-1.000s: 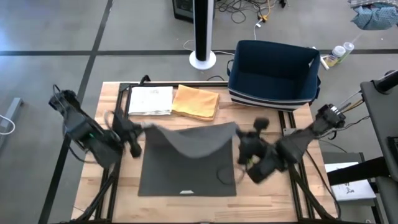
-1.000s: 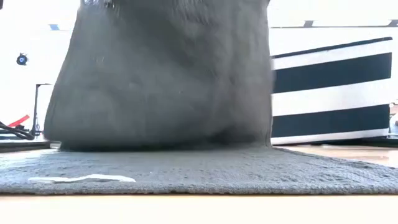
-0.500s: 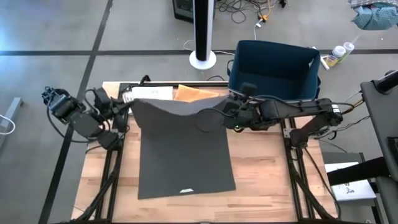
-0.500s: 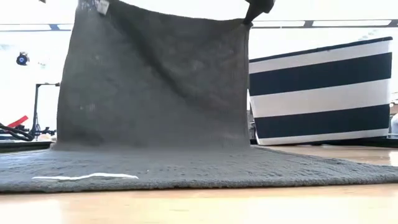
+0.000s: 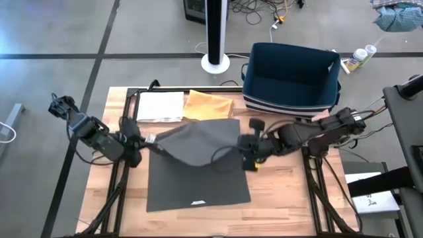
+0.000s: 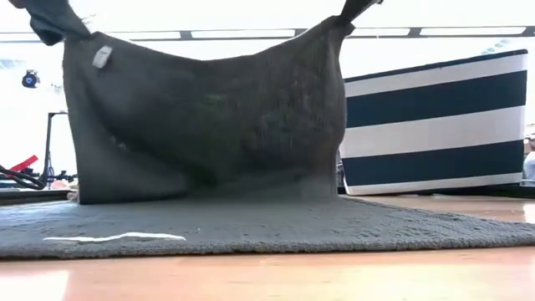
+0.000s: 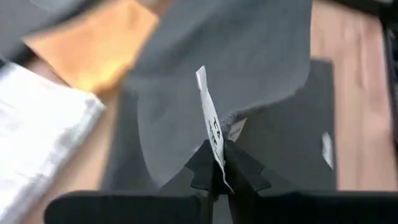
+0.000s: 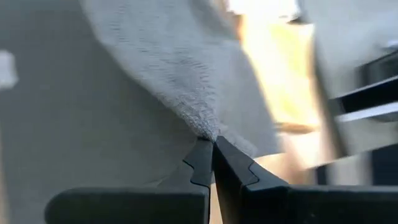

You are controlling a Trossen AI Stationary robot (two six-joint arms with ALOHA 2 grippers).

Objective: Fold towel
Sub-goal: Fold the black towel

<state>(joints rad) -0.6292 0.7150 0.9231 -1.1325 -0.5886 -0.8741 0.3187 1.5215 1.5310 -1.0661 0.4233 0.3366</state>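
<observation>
A dark grey towel (image 5: 198,182) lies with its near half flat on the wooden table, while its far half (image 6: 209,117) is lifted and sags in a curve between my two grippers. My left gripper (image 5: 144,140) is shut on the far left corner, where a white label (image 7: 211,124) sticks out. My right gripper (image 5: 246,151) is shut on the far right corner. Both grippers hang over the towel's side edges, slanting downward. My left gripper pinches the towel's far left corner (image 7: 231,124) between its two fingertips, with the white label caught alongside. That corner is lifted clear, and the cloth hangs slack below it toward the table. My right gripper pinches the towel's far right corner (image 8: 208,127) at the very tips of its two fingers. The corner is held up (image 6: 338,29), and the cloth falls from it, slack toward the middle.
A folded white towel (image 5: 160,106) and a folded orange towel (image 5: 210,106) lie side by side at the table's far edge. A navy basket with white stripes (image 5: 291,76) stands at the far right. Bare wood shows on the table's right side (image 5: 277,185).
Both grippers carried the towel's far corners toward the far edge, drawing the cloth up into a taut sheet. They then came back toward the near edge and down. The lifted edge now sags between them, and the near half has stayed flat.
</observation>
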